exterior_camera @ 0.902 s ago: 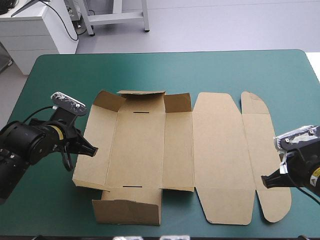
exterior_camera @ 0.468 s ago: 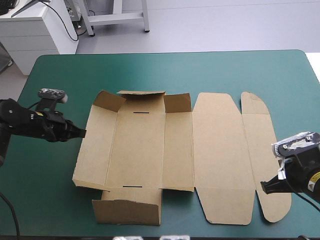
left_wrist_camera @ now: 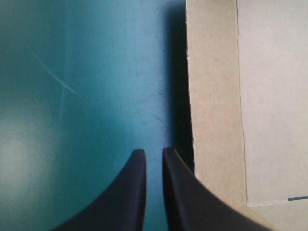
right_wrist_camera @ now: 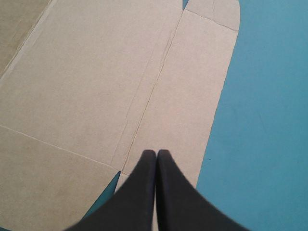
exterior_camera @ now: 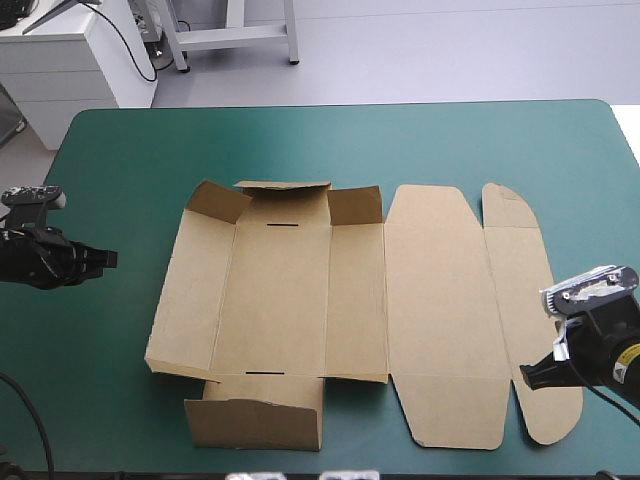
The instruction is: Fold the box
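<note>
Change: the left gripper (exterior_camera: 110, 258) has drawn back from the left wall of the box (exterior_camera: 300, 300) to the left edge of the table (exterior_camera: 300, 140). The box and the right gripper (exterior_camera: 525, 372) sit as just before.
Box position: brown board at the table's middle, closer to the near edge than to the far edge.
Tray section: the left half. The far wall and its corner flaps are raised and the left wall is tilted up. Whether the near wall panel stands cannot be told.
Tray floor: plain board with one slot by the far wall and one by the near wall.
Lid section: the right half, flat on the teal-green cover.
Left gripper: narrow, with a thin slit between the black fingers, over the cover beside the left wall.
Right gripper: fingers pressed into one point over the outermost lid panel, by the near right corner.
</note>
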